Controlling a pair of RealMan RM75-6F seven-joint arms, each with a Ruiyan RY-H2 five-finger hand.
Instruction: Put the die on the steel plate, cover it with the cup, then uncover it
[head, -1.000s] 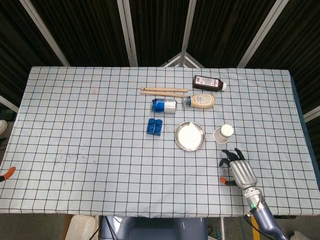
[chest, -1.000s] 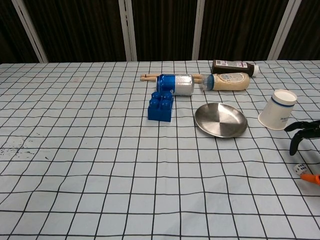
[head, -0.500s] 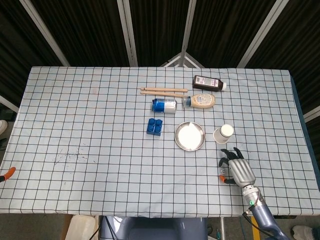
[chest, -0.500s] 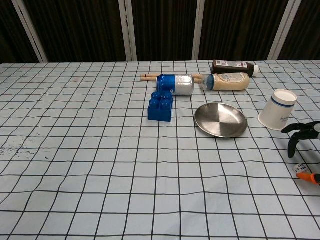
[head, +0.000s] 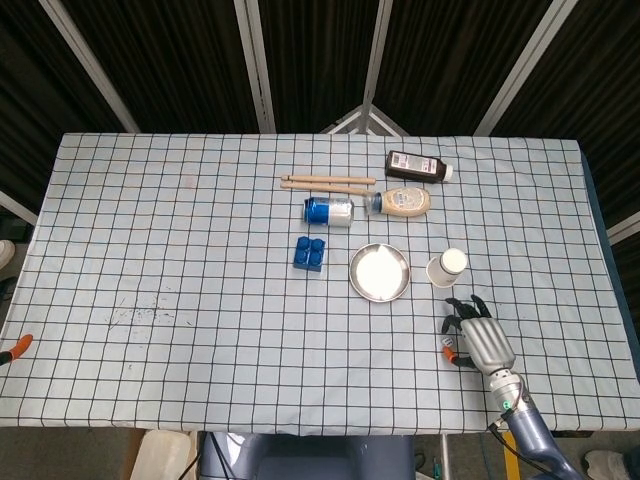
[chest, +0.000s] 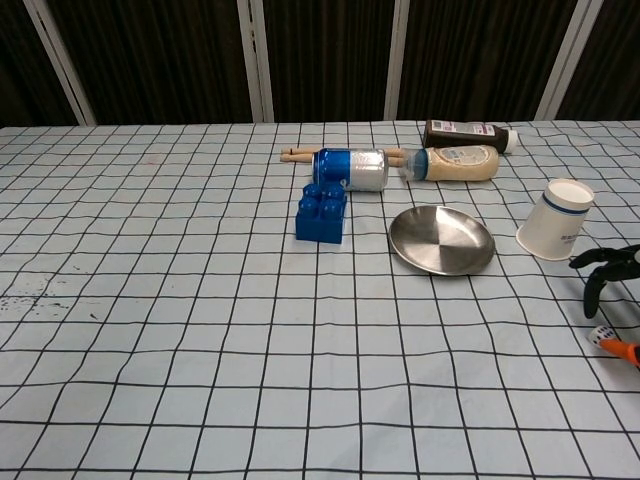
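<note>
The small white die (chest: 601, 336) lies on the checked cloth near the right front; in the head view it is visible beside my right hand (head: 478, 336). That hand (chest: 611, 274) is low beside the die, dark fingers arched downward and apart, its orange thumb tip next to the die, holding nothing. The round steel plate (head: 379, 272) (chest: 441, 240) sits left of the hand with nothing on it. Between plate and hand, the white paper cup (head: 447, 267) (chest: 557, 220) stands upside down, tilted. Of my left hand only an orange tip (head: 17, 345) shows at the left edge.
A blue toy brick (head: 309, 253) sits left of the plate. Behind it lie a blue can (head: 329, 211), a beige sauce bottle (head: 400, 202), a dark bottle (head: 418, 166) and two wooden sticks (head: 328, 182). The table's front edge runs close behind the right hand.
My right hand has drifted slightly left and back right beside the die, staying low. The die, cup and plate have not moved.
</note>
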